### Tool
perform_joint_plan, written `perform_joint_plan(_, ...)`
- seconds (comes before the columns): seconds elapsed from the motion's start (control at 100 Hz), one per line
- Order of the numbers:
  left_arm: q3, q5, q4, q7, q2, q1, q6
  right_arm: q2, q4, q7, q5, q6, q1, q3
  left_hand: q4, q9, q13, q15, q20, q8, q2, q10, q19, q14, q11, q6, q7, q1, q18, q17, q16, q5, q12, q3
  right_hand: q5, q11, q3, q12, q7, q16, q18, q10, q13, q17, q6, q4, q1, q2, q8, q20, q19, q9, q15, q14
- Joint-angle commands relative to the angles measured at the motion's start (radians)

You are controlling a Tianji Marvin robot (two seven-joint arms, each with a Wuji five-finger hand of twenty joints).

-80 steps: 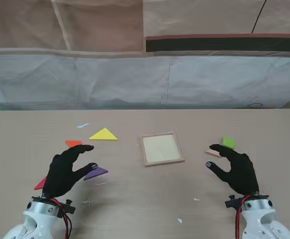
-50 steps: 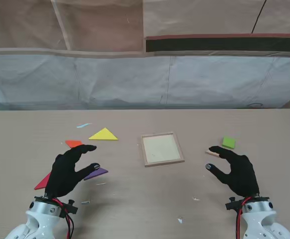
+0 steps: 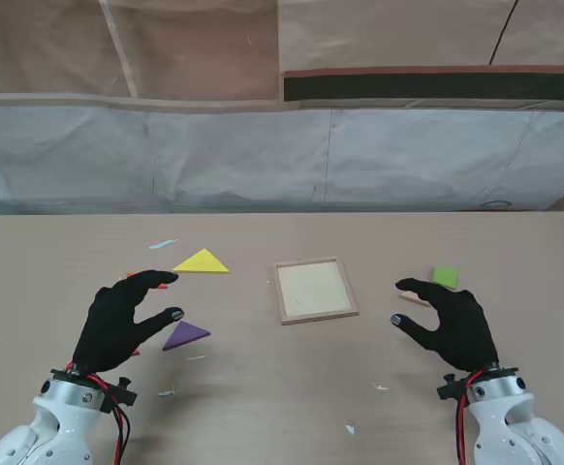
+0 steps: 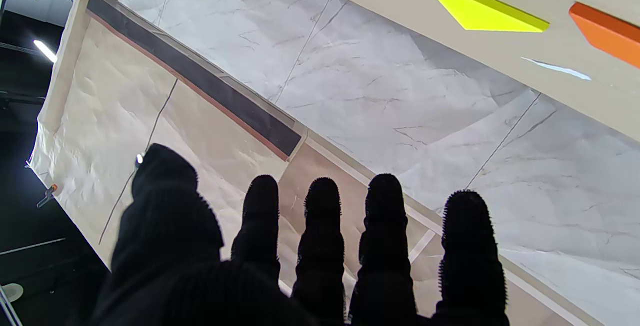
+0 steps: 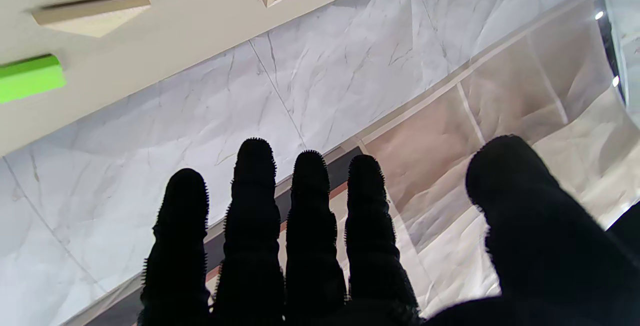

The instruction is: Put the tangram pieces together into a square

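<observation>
Stand view: yellow triangle (image 3: 203, 262) apex away, base left-right; both hands (image 3: 125, 323) (image 3: 452, 325) spread, empty.

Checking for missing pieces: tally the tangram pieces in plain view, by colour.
Yellow: 1
Purple: 1
Orange: 1
Green: 1
Tan: 1
Red: 1
Total: 6

Matt wood-grain table (image 3: 263, 378), wooden-rimmed frame (image 3: 312, 290), fuzzy black cloth fingers (image 4: 322, 226), crinkled paper-like backdrop (image 3: 263, 145).
</observation>
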Motion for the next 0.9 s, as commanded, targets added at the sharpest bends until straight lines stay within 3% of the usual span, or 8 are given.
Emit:
perform_joint_plan(0.0, -0.007, -0.006, -0.012, -0.018, 0.003, -0.010, 0.003, 0.008, -0.016, 0.023, -0.011, 0.004, 0.033, -0.013, 0.021, -0.007, 0.009, 0.005, -0.002, -0.006, 0.047, 0.004, -0.009, 0.008, -0.029, 0.002, -0.018, -0.014, 0.007, -0.018, 0.000, 0.032, -0.001, -0.017, -0.003, -0.009, -0.011, -0.004, 0.007, 0.002, 0.055, 0.008, -0.020, -0.011, 0.005, -0.008, 0.001, 0.013, -0.002, 0.023, -0.016, 0.001, -0.018, -0.009)
perform_joint_plan(0.14, -0.015, -0.001, -0.014, -0.022, 0.004, -0.020, -0.004, 0.026, 0.002, 0.048, -0.086, 0.019, 0.116, -0.058, 0.021, -0.006, 0.011, 0.007, -0.002, -0.006, 0.053, 0.004, -0.007, 0.007, -0.028, 0.002, -0.018, -0.016, 0.003, -0.018, 0.001, 0.033, 0.000, -0.017, -0.013, -0.007, -0.006, -0.004, 0.010, -0.001, 0.018, -0.015, -0.020, 0.007, -0.007, -0.009, 0.013, -0.029, 0.003, 0.014, -0.018, -0.016, -0.015, -0.039)
perform_joint_plan(0.31, -0.014, -0.002, -0.007, -0.012, 0.003, -0.022, -0.015, 0.050, 0.060, 0.112, -0.147, 0.037, 0.255, -0.154, 0.021, -0.004, 0.013, 0.008, -0.001, -0.005, 0.057, 0.005, -0.005, 0.009, -0.027, 0.003, -0.017, -0.013, 0.002, -0.018, 0.002, 0.035, 0.000, -0.017, -0.065, -0.018, 0.016, -0.034, -0.007, -0.068, -0.026, -0.030, -0.098, -0.034, -0.016, -0.016, 0.010, -0.064, 0.008, -0.067, -0.081, -0.116, -0.082, -0.064)
perform_joint_plan(0.58, -0.003, -0.003, -0.003, -0.011, 0.003, -0.022, -0.017, 0.081, 0.217, 0.240, -0.209, 0.058, 0.508, -0.353, 0.020, -0.001, 0.016, 0.009, -0.001, -0.004, 0.059, 0.006, -0.004, 0.009, -0.027, 0.005, -0.015, -0.010, 0.003, -0.017, 0.002, 0.043, 0.000, -0.018, -0.169, -0.033, 0.010, -0.060, -0.060, -0.108, -0.044, -0.015, -0.235, -0.133, -0.009, -0.017, -0.029, -0.015, 0.000, -0.114, -0.129, -0.257, -0.134, -0.056)
perform_joint_plan(0.89, 0.019, -0.014, 0.011, -0.029, 0.006, -0.043, -0.002, 0.079, 0.424, 0.343, -0.150, 0.153, 0.776, -0.628, 0.020, 0.006, 0.021, 0.011, 0.000, -0.004, 0.062, 0.006, -0.003, 0.012, -0.028, 0.008, -0.014, -0.006, 0.004, -0.016, 0.001, 0.055, -0.001, -0.018, -0.286, -0.032, 0.007, -0.084, -0.138, -0.121, -0.070, 0.022, -0.353, -0.215, 0.027, -0.015, -0.069, 0.039, 0.005, -0.141, -0.157, -0.372, -0.140, -0.025)
